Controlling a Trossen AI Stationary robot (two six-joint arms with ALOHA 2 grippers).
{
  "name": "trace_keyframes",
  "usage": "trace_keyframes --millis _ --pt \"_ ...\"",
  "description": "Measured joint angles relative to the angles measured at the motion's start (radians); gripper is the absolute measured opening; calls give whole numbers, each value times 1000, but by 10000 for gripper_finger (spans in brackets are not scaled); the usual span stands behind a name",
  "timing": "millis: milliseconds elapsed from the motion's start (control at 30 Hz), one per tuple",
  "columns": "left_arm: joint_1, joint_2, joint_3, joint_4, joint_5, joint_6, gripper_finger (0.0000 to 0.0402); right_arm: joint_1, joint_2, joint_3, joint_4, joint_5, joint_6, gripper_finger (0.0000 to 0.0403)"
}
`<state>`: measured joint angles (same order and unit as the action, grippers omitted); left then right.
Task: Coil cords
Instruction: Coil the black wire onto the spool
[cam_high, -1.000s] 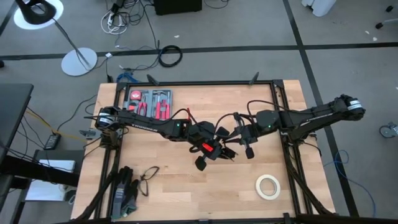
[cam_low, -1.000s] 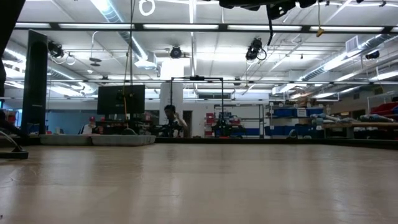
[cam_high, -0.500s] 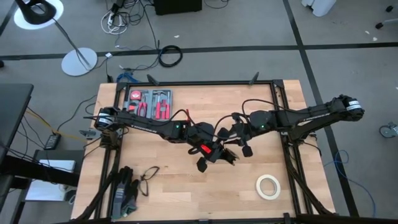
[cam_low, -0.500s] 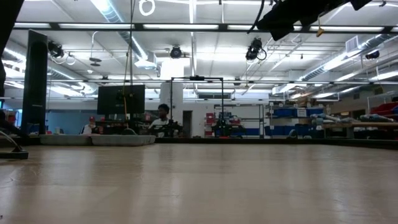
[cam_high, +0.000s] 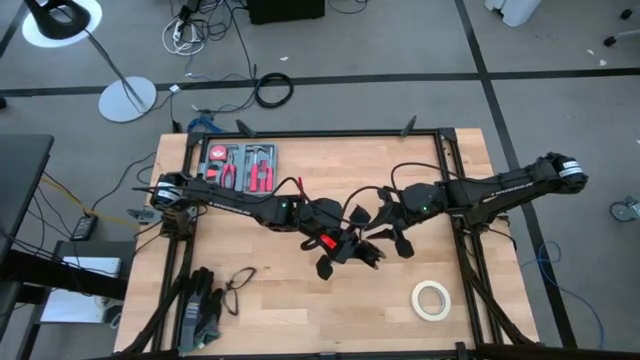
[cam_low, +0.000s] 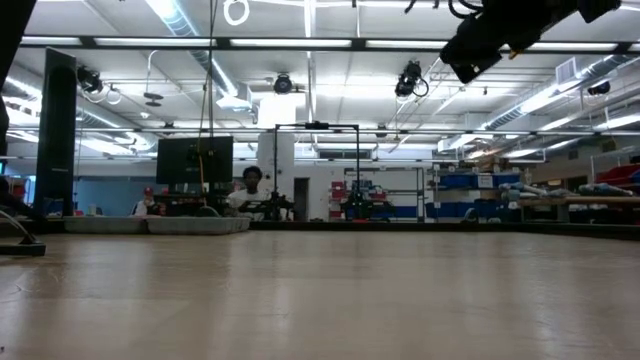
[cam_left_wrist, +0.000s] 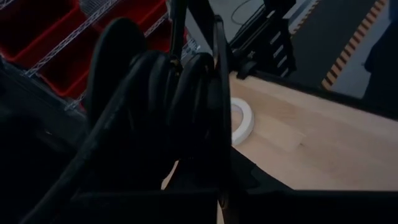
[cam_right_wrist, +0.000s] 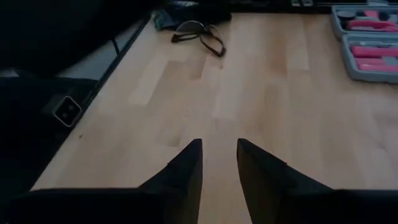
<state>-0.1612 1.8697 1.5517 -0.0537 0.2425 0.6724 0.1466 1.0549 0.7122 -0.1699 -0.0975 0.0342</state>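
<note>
Cable loops fill my left wrist view: the cord (cam_left_wrist: 155, 106) sits bunched in black turns right against my left gripper (cam_high: 345, 250), held up over the middle of the table (cam_high: 280, 300). I take the bundle to be clamped there, but I cannot tell how wide those fingers stand, since the loops hide them. Past the loops lies the cream tape roll (cam_left_wrist: 239, 121), flat on the wood.

My right gripper (cam_right_wrist: 217, 165) has its two fingers (cam_right_wrist: 186, 168) a narrow gap apart with nothing between them, only bare tabletop below. From above it hangs just beside the left one (cam_high: 400, 238), near the centre.

Over the last second my right arm swung in close to the bundle and then drew back a little, and its hand has come away empty. A loose arc of cord (cam_high: 410, 172) rises by the right forearm. I judge that one pass of the winding has just ended and that the slack needs fetching for the next turn; the coil looks partly made, not finished.

Farther off rest a pair of glasses (cam_right_wrist: 202, 31), the red-handled tool kit (cam_high: 240, 163), and a person (cam_low: 250, 185) in the room beyond
</note>
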Motion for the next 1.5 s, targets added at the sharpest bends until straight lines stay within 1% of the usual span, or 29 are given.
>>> trace_keyframes --millis 167,267,367,433,600,700,800,900,967,1033,1133,1233,1300,1433,1500 --pt "-2 -15 -1 2 14 -11 0 12 -56 -56 44 31 35 95" --pt "-3 -18 -1 8 15 -25 0 35 -81 -109 117 59 63 95" --pt "-4 -18 -1 18 33 -55 0 65 -95 -158 151 116 96 95" --pt "-4 -18 -1 30 44 -75 0 94 -104 -193 185 181 104 95" --pt "-11 -19 -1 79 34 -101 0 176 -120 -286 401 331 40 95" --pt "-11 -19 -1 114 -2 -102 0 219 -120 -347 548 426 -18 95" --pt "-10 -19 -1 162 -11 -112 0 249 -120 -411 721 484 -96 95" --pt "-3 -19 -1 193 -10 -151 0 253 -120 -455 840 488 -139 95" --pt "-1 -19 -2 205 -8 -195 0 253 -120 -472 857 486 -147 95" --pt "0 -19 -2 219 10 -248 0 249 -120 -479 854 459 -143 95" --pt "0 -19 -2 230 31 -327 0 237 -120 -479 856 370 -132 95" --pt "0 -19 -2 233 64 -400 0 220 -120 -479 863 260 -89 95" --pt "0 -19 -2 256 73 -434 0 208 -120 -479 873 205 -59 95" --pt "-5 -19 -2 357 74 -454 0 178 -120 -478 929 190 -59 95" --pt "-10 -19 -2 403 41 -471 0 172 -120 -477 941 207 -63 95"
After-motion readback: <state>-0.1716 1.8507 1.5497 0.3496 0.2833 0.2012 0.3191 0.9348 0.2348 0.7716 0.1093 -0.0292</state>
